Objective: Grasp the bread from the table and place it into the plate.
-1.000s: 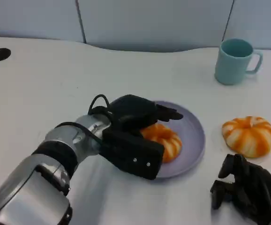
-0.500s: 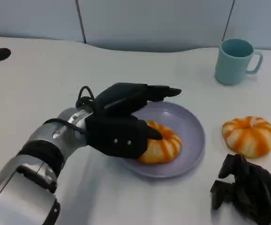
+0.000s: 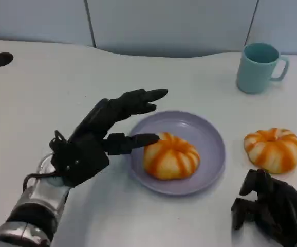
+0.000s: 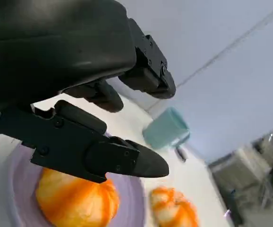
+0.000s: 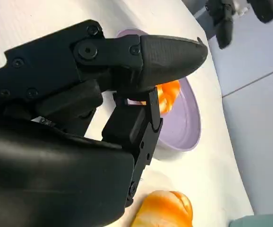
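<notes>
The bread (image 3: 170,156) is sitting in the plate (image 3: 210,139); the left robot hand (image 3: 94,144), fingers spread wide and empty, should be lifting clear without nudging it.

Bright, even light, soft shadows; wrist views blurred up close.

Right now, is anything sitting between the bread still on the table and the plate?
Nothing visible stands between them. The bread on the table lies beside the plate, with bare tabletop between. The plate already holds another bread left of its middle; its right part is free.
</notes>
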You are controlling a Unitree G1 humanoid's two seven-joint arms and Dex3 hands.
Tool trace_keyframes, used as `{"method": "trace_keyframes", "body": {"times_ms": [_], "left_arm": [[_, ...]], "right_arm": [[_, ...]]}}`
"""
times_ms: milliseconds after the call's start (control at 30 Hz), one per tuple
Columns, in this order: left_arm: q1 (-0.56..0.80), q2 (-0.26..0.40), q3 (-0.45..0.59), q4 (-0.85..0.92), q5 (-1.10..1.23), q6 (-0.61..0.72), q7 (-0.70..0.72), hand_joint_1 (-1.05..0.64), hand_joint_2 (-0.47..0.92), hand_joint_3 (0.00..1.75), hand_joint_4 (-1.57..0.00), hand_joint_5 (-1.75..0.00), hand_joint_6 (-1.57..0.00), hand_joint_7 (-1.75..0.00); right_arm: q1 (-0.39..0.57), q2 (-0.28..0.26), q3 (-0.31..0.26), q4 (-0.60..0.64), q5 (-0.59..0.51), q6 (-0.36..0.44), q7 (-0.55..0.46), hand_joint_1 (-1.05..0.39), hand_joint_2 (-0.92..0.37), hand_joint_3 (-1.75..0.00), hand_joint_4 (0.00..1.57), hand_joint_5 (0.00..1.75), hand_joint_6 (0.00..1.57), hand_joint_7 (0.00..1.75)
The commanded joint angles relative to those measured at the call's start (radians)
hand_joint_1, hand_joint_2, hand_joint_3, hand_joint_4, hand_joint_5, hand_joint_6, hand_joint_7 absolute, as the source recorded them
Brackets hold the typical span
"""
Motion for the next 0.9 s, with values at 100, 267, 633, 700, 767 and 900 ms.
{"method": "trace_keyframes", "body": {"times_ms": [100,267,633,700,767,900], "left_arm": [[0.172,-0.073,0.128,-0.158,-0.266,0.084,-0.146,-0.53,0.92,0.33,-0.78,-0.65,-0.76,-0.18],[0.311,-0.096,0.190,-0.424,-0.505,0.437,-0.272,-0.48,0.92,0.36,-0.75,-0.86,-0.79,-0.18],[0.500,-0.081,0.245,-0.747,-0.533,0.808,-0.175,-0.30,0.79,0.60,-0.74,-1.36,-0.76,-0.84],[0.519,-0.080,0.247,-0.765,-0.527,0.830,-0.171,-0.29,0.72,0.74,-0.74,-1.42,-0.69,-1.04],[0.540,-0.082,0.249,-0.770,-0.525,0.838,-0.181,-0.29,0.71,0.76,-0.71,-1.55,-0.64,-1.22],[0.559,-0.090,0.253,-0.758,-0.515,0.829,-0.178,-0.29,0.73,0.80,-0.72,-1.68,-0.60,-1.42]], "right_arm": [[0.021,-0.013,-0.013,-0.003,0.003,0.048,-0.013,-0.48,-0.92,-0.43,1.26,1.36,1.15,1.27],[0.029,-0.015,-0.008,-0.019,-0.007,0.056,-0.013,-0.48,-0.92,-0.44,1.26,1.36,1.15,1.27],[0.030,-0.022,-0.010,-0.022,0.003,0.059,0.007,-0.47,-0.92,-0.46,1.25,1.36,1.14,1.27],[0.025,-0.023,-0.012,-0.018,0.003,0.064,0.007,-0.47,-0.92,-0.46,1.25,1.36,1.13,1.27],[0.029,-0.024,-0.012,-0.022,0.000,0.066,0.004,-0.47,-0.92,-0.47,1.26,1.36,1.13,1.26],[0.030,-0.022,-0.017,-0.013,0.003,0.050,0.011,-0.47,-0.92,-0.46,1.25,1.35,1.13,1.26]]}}
